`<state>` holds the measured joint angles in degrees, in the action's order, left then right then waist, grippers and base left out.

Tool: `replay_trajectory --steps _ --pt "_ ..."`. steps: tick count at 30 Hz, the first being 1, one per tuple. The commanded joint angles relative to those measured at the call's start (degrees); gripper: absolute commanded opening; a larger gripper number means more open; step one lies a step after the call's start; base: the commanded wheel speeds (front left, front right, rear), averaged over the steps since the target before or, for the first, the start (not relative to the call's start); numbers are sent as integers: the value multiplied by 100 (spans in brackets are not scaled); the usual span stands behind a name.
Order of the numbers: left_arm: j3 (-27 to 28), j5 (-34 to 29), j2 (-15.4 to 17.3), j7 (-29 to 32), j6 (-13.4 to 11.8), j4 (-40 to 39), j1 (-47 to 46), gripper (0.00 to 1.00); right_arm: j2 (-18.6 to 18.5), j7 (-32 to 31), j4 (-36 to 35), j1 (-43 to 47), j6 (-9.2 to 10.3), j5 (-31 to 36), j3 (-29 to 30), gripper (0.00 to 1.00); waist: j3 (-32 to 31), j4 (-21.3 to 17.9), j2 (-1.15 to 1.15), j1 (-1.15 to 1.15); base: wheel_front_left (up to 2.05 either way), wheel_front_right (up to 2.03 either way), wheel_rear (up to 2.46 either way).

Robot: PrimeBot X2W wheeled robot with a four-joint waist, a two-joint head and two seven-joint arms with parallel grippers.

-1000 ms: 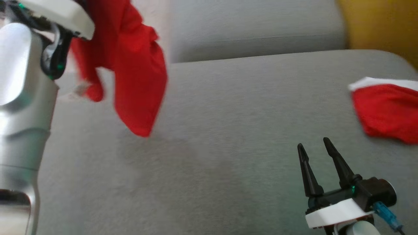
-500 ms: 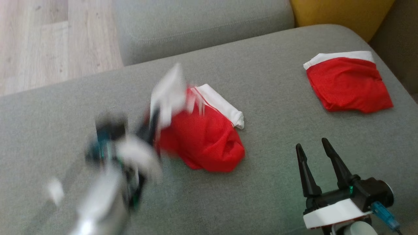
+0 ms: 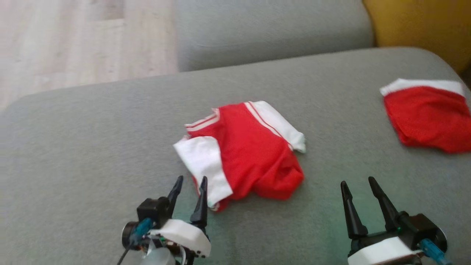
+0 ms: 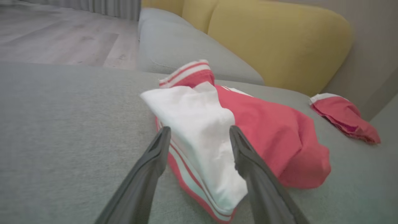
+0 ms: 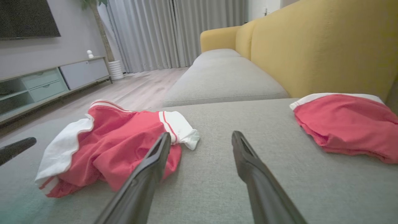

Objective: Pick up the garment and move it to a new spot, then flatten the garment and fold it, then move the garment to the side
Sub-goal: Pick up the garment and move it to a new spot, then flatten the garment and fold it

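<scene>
The garment [image 3: 254, 154], a red shirt with white striped sleeves, lies crumpled in the middle of the grey sofa cushion [image 3: 92, 147]. My left gripper [image 3: 191, 181] stands open at its near left edge. In the left wrist view the garment [image 4: 264, 124] spreads ahead, and its white sleeve [image 4: 199, 121] lies loose between the spread fingers of the left gripper [image 4: 199, 129]. My right gripper [image 3: 357, 181] is open and empty on the near right, clear of the cloth. From the right gripper [image 5: 201, 134] the garment [image 5: 124, 137] lies to the left.
A second red and white garment [image 3: 427, 117] lies folded at the cushion's far right, also seen as a red bundle [image 5: 348, 124]. A yellow sofa back [image 5: 311, 46] rises behind it. Another grey cushion [image 3: 272, 33] and wooden floor [image 3: 73, 40] lie beyond.
A second ago my left gripper held the garment up, shut on it. It has since lowered it onto the cushion, opened and drawn back to the near left. The camera has shifted too.
</scene>
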<state>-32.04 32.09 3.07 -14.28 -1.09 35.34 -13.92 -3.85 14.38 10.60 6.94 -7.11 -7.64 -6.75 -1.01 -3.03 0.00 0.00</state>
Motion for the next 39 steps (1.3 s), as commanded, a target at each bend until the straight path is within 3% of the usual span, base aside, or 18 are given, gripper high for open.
replay_trajectory --steps 1,6,14,25,39 --pt "382 -178 22 -69 -174 -480 118 100 -22 62 -147 -134 -37 -15 -110 100 -239 321 0 0 0 0 0" --pt "1084 -654 156 -70 -427 -1547 942 100 3 62 -85 -52 -37 -28 26 100 -470 592 0 0 0 0 0" --pt "2123 -1509 236 -71 -247 -3063 2242 100 51 62 -56 213 -37 -82 115 100 -702 770 0 0 0 0 0" --pt "2549 -2027 54 -72 70 -3332 2817 100 81 62 -27 440 -37 -94 149 100 -854 857 0 0 0 0 0" --pt "2641 -2137 -16 -72 150 -3273 2869 100 90 62 9 491 -37 -101 105 100 -958 887 0 0 0 0 0"
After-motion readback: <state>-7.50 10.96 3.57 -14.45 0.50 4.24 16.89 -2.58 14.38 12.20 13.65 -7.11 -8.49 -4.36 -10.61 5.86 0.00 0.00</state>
